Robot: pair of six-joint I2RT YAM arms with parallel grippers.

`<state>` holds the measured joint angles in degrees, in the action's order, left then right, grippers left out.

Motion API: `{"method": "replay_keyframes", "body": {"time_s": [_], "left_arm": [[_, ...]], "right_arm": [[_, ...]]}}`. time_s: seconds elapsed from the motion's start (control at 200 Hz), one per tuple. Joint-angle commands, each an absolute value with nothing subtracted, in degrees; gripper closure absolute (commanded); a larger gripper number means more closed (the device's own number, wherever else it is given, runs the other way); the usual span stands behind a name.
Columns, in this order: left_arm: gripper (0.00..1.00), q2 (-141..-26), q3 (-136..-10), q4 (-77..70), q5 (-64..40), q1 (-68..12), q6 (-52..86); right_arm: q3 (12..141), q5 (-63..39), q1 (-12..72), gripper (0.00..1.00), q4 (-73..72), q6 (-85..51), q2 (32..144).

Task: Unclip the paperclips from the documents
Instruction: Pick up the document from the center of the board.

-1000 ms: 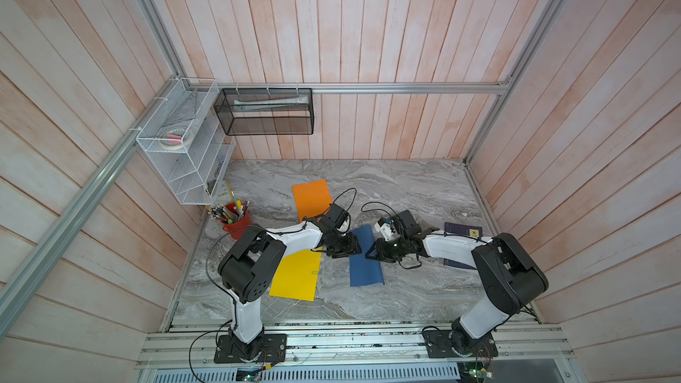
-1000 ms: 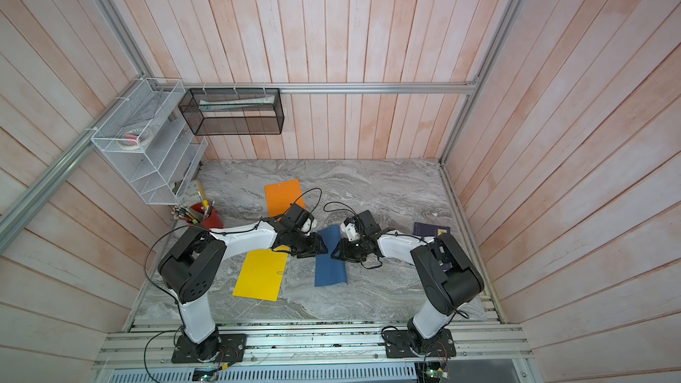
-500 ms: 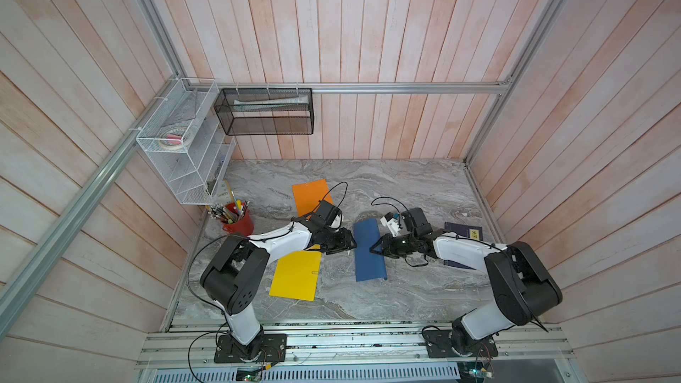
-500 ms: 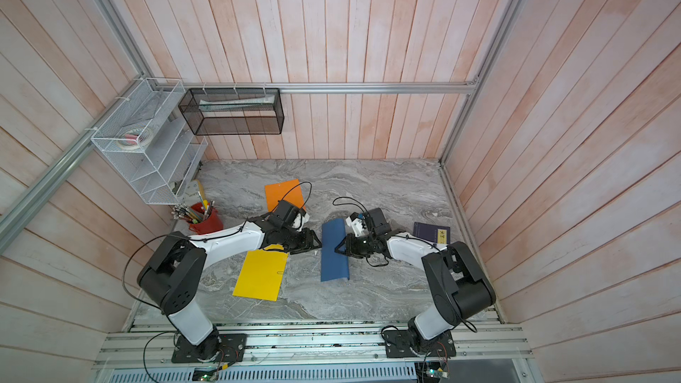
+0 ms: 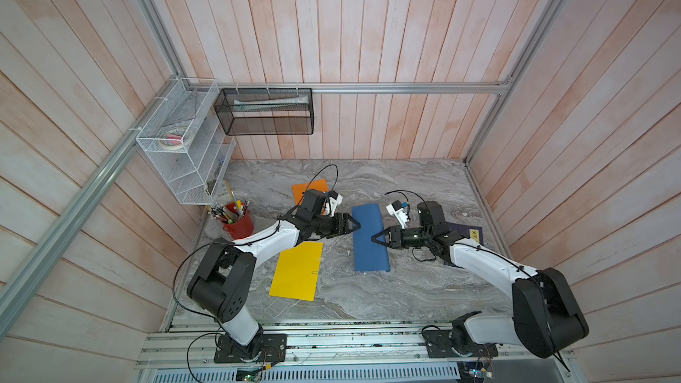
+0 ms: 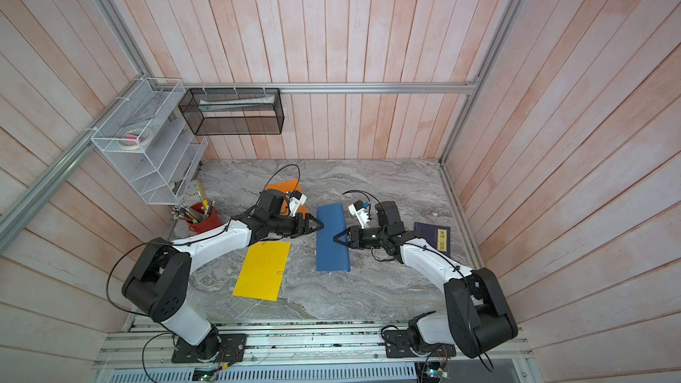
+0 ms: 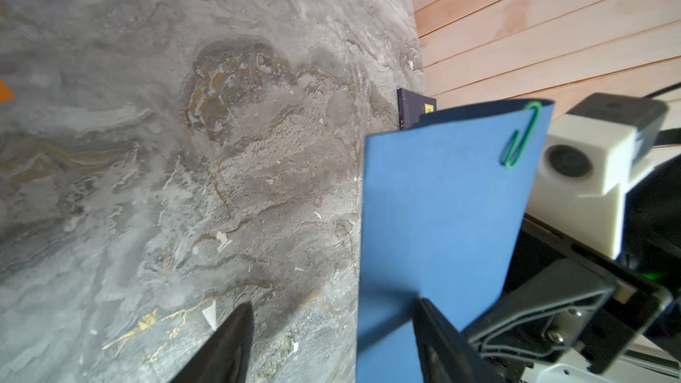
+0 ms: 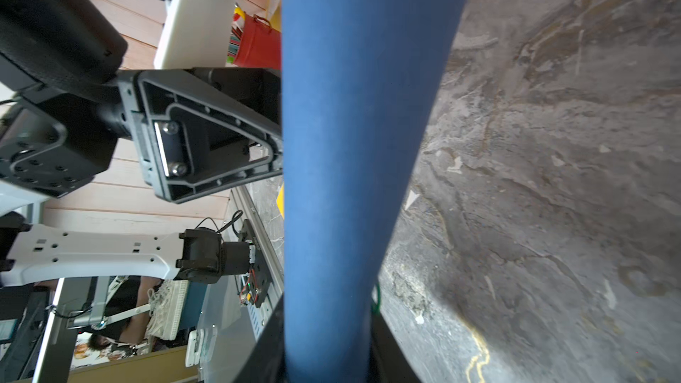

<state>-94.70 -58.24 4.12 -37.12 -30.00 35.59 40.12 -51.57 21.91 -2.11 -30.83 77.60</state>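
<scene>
Green paperclip (image 7: pixel 521 138) and blue sheet (image 7: pixel 442 215) are both right at my fingertips. My right gripper (image 5: pixel 378 240) is clamped on the blue sheet, which runs straight out from between its two fingers in the right wrist view. The sheet is bowed rather than flat, and in the left wrist view it stands up off the marble tabletop (image 7: pixel 184 141).

The green paperclip is clipped over a corner of that sheet on my right arm's side, close to the right wrist camera. A short piece of green wire also shows just beside one right finger in the right wrist view. I cannot tell whether that finger touches the clip.

My left gripper (image 7: pixel 333 305) faces the right one from across the sheet with its jaws spread wide and nothing pinched between them. The sheet's near edge stands in the gap between them. One left finger overlaps the blue paper in that view and the other is out over bare marble.

The yellow sheet (image 5: pixel 294 274) lies flat beside my left forearm, nearer my base than the left gripper. A silvery paperclip (image 5: pixel 315 273) sits on its long edge, on the side toward my right arm. The orange sheet (image 5: pixel 313 186) lies beyond my left wrist, partly hidden under it.

A navy book (image 5: pixel 470 232) lies behind my right wrist, partly covered by that arm. A red cup (image 5: pixel 239 224) of pens stands on the outer side of my left forearm.
</scene>
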Motion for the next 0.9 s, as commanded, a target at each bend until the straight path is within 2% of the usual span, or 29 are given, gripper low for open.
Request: {"method": "replay_keyframes", "body": {"time_s": [0.0,0.38,0.89], "left_arm": [[0.28,-92.58,-57.23,-0.56,-40.31,-29.79,35.66],[0.29,-91.09,-56.32,-5.28,-43.83,-29.84,36.86],[0.48,-91.42,-56.83,-6.2,-44.13,-29.87,37.52]], "right_arm": [[39.33,-55.59,21.59,0.7,-4.93,-32.65,77.42],[40.25,-57.57,21.93,0.71,-5.86,-32.58,81.87],[41.56,-57.14,24.4,0.72,-2.37,-29.76,83.84]]}}
